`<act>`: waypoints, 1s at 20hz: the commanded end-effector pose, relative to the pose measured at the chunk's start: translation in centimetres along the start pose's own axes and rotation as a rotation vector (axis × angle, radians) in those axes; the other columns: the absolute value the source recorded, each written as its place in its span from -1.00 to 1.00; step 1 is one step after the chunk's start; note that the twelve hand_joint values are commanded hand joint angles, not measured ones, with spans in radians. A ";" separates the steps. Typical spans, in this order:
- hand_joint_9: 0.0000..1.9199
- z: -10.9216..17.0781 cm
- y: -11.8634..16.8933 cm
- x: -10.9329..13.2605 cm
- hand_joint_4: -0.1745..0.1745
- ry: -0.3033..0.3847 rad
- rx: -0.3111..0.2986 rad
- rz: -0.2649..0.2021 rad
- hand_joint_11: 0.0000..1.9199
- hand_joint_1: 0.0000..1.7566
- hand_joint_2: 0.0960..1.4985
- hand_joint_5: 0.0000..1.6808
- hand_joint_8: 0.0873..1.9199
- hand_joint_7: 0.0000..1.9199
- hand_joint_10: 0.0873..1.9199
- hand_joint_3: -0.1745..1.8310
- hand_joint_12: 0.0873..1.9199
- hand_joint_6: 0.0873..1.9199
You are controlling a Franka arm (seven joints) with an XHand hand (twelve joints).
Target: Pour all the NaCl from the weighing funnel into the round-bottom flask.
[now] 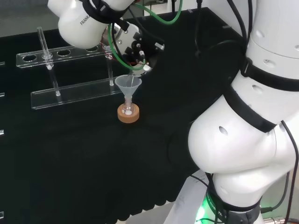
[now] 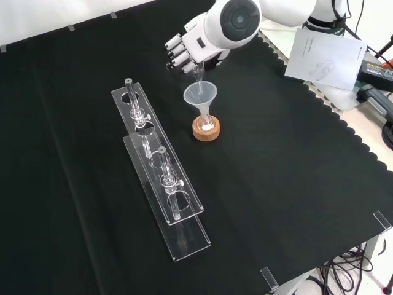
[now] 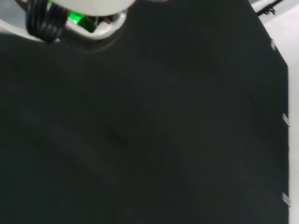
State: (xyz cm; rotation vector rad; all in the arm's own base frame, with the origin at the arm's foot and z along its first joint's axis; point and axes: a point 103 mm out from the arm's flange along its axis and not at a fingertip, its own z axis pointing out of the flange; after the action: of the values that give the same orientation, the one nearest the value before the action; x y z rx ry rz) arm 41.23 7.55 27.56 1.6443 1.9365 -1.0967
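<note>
Blk cloth [image 2: 276, 203], cork-tan stand [image 2: 206, 129].

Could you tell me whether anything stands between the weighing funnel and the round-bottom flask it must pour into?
Only the plastic funnel seated in the round-bottom flask. The robot hand tips the weighing funnel over its wide mouth.

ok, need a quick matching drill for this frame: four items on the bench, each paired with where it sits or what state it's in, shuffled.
Items:
1. robot hand
2. plastic funnel
3. cork ring
4. clear rack

States:
A. stands upright on the cloth, left of the flask in the front view
B. stem down in the flask neck
C. fingers curled, above the funnel's rim
D. under the small round-bottom flask, as its stand

Pairs: 1-C, 2-B, 3-D, 4-A
</note>
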 end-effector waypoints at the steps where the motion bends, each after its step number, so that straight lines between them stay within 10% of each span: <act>1: -0.14 1.2 -0.5 -3.9 1.00 0.304 -0.047 0.061 -0.32 0.23 -0.15 0.35 -0.37 -0.48 -0.64 -0.12 0.17 -0.07; 11: -0.14 1.5 -0.9 -5.4 1.00 0.341 -0.075 0.095 -0.32 0.23 -0.15 0.35 -0.37 -0.48 -0.63 -0.12 0.17 -0.07; 20: -0.14 2.3 -1.2 -7.1 1.00 0.599 -0.129 0.134 -0.32 0.23 -0.15 0.35 -0.37 -0.47 -0.63 -0.12 0.17 -0.07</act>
State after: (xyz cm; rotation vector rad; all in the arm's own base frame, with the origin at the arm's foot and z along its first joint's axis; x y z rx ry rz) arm 41.27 3.82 30.17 1.9461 2.0468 -0.7870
